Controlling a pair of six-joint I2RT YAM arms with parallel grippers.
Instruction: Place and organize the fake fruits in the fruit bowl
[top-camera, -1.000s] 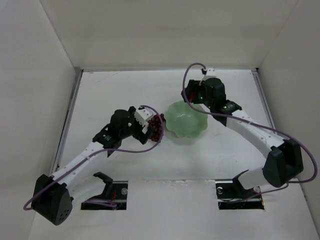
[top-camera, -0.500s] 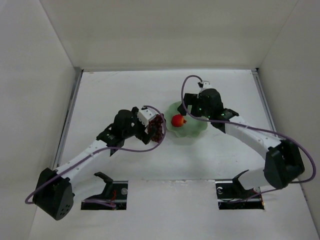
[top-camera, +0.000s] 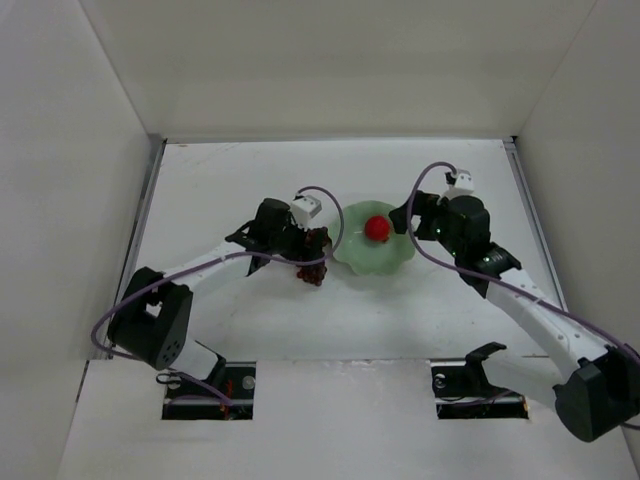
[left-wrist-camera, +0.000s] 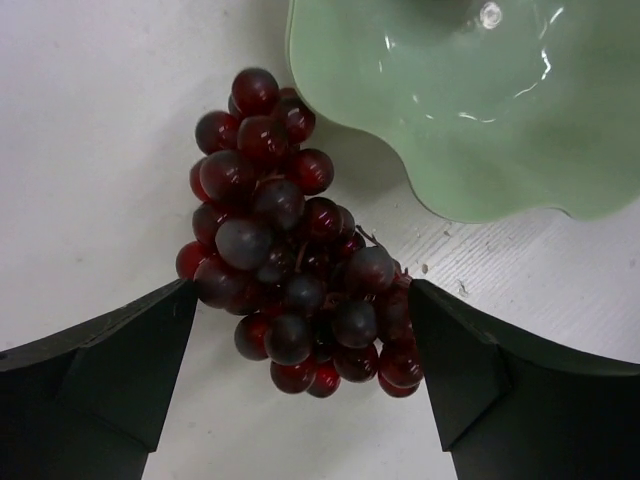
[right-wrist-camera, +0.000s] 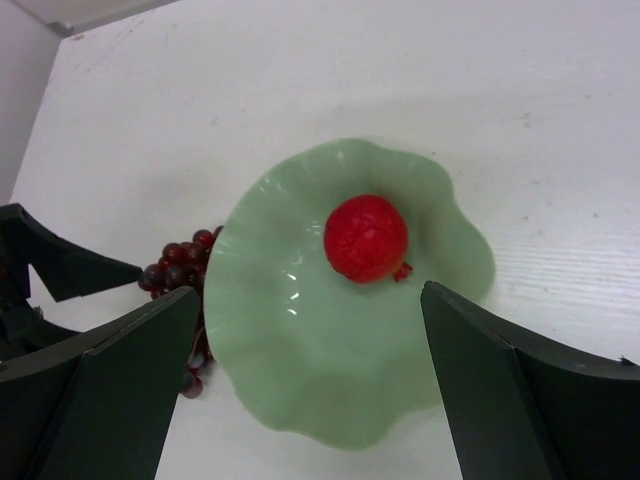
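Observation:
The pale green fruit bowl (top-camera: 352, 255) (right-wrist-camera: 300, 380) (left-wrist-camera: 520, 150) sits mid-table with the small red fruit (top-camera: 377, 228) (right-wrist-camera: 366, 238) lying loose inside it. The dark maroon grapes (top-camera: 313, 262) (left-wrist-camera: 285, 260) (right-wrist-camera: 172, 272) lie on the table against the bowl's left rim. My left gripper (top-camera: 310, 248) (left-wrist-camera: 300, 350) is low over the bunch, its jaws open and wide, one finger at each side of the grapes and just touching the outer ones. My right gripper (top-camera: 408, 222) (right-wrist-camera: 310, 380) is open and empty at the bowl's right side, apart from the red fruit.
White walls enclose the table on the left, back and right. Two cut-outs with the arm bases (top-camera: 210, 385) (top-camera: 480, 385) lie at the near edge. The left arm's dark fingers (right-wrist-camera: 60, 265) show at the left of the right wrist view.
The right gripper opened, left the red fruit in the bowl and drew back to the right. The left gripper moved in over the grapes, its jaws narrowing slightly around the bunch.

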